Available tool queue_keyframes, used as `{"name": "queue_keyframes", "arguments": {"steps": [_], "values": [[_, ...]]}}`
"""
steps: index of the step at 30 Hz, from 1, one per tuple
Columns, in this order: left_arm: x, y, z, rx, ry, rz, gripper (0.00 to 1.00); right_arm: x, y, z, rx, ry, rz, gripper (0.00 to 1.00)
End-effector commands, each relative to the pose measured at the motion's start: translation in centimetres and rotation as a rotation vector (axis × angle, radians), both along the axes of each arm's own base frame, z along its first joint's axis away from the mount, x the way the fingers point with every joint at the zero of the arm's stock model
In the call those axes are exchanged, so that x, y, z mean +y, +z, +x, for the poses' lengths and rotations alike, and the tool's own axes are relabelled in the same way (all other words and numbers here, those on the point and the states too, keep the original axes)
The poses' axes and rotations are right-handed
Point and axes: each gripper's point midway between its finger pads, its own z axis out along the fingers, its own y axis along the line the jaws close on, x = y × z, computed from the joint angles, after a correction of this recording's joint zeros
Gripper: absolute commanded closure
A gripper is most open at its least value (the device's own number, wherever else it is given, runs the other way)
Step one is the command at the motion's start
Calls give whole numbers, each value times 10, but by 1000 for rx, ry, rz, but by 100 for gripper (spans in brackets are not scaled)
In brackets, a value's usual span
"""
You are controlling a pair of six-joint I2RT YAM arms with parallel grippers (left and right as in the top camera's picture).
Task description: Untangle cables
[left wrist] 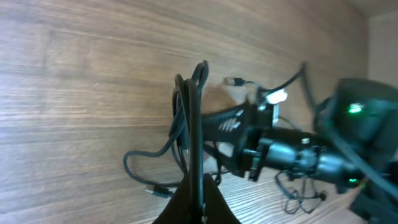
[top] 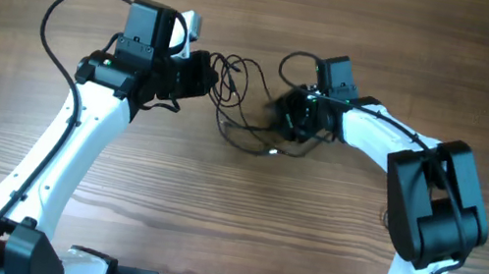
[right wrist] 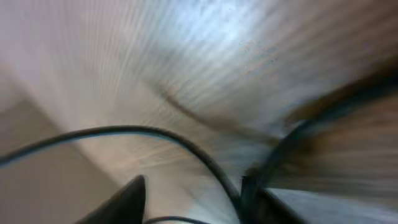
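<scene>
The cables [top: 233, 83] hang bunched from my left gripper [top: 207, 77] and spread away from it in loose loops onto the wooden table [top: 230, 224]. My left gripper is clenched on them: in my left wrist view the dark-green strands [left wrist: 176, 124] run up along my closed fingers [left wrist: 193, 155] and arch over their tips. A tiny plug end [left wrist: 233, 81] lies just past those tips. My right gripper [top: 286, 116] sits opposite my left gripper, at the far edge of the loops. Its jaws stand apart (the right wrist view is badly blurred), and one thin strand [right wrist: 186, 146] crosses the gap between them, ungripped.
</scene>
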Motion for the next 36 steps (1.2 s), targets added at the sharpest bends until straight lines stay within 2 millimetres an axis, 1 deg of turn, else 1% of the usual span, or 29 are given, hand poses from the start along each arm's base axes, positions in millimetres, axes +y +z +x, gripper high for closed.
{"name": "queue_keyframes", "arguments": {"steps": [1,2,4,6,8,10,11,12,13,15,17,18,20,23,24,26,29,31,32,33,34,36], "values": [[22,5,5,-37,53,64,96,-42,-58,-12,66,-50,-204,34],[26,6,6,-40,65,64,96,-45,-58,-11,60,-49,-205,24],[34,8,9,-45,86,64,96,-49,-58,-9,64,-59,-206,24],[39,14,10,-59,101,61,96,-52,-59,-11,77,-63,-216,28],[44,22,9,-80,113,56,96,-53,-60,-12,76,-62,-222,38],[41,29,6,-96,103,44,96,-52,-59,-11,72,-62,-220,44],[37,34,4,-104,88,26,96,-51,-59,-10,69,-61,-219,57],[35,37,2,-110,80,13,96,-50,-59,-10,65,-58,-218,67],[34,39,1,-112,76,7,96,-47,-58,-10,56,-52,-215,74],[31,39,0,-109,67,-7,96,-43,-57,-9,43,-45,-210,75],[26,41,-2,-104,45,-34,96,-34,-55,-9,33,-27,-189,66],[26,41,-2,-104,45,-34,96,-29,-54,-11,35,-17,-177,64],[26,41,-2,-104,45,-34,96,-25,-53,-14,37,-4,-171,63],[26,41,-2,-104,45,-34,96,-19,-56,-18,42,3,-178,64],[26,41,-2,-104,45,-34,96,-19,-58,-19,54,-13,-184,76],[25,42,-3,-102,39,-41,96,-20,-60,-16,45,-19,-195,96],[24,40,-5,-92,36,-43,96,-20,-58,-11,-17,40,-196,96],[29,35,-7,-74,50,-17,96,-26,-45,-1,-111,108,-202,96],[39,27,-9,-48,87,36,96,-40,-25,11,-193,136,-214,96],[47,21,-11,-28,114,78,96,-52,-11,16,-223,131,-222,96],[56,14,-15,-2,143,128,96,-79,17,27,-283,108,-238,96],[66,6,-18,26,173,182,96,-116,57,38,-385,79,-269,96]]}}
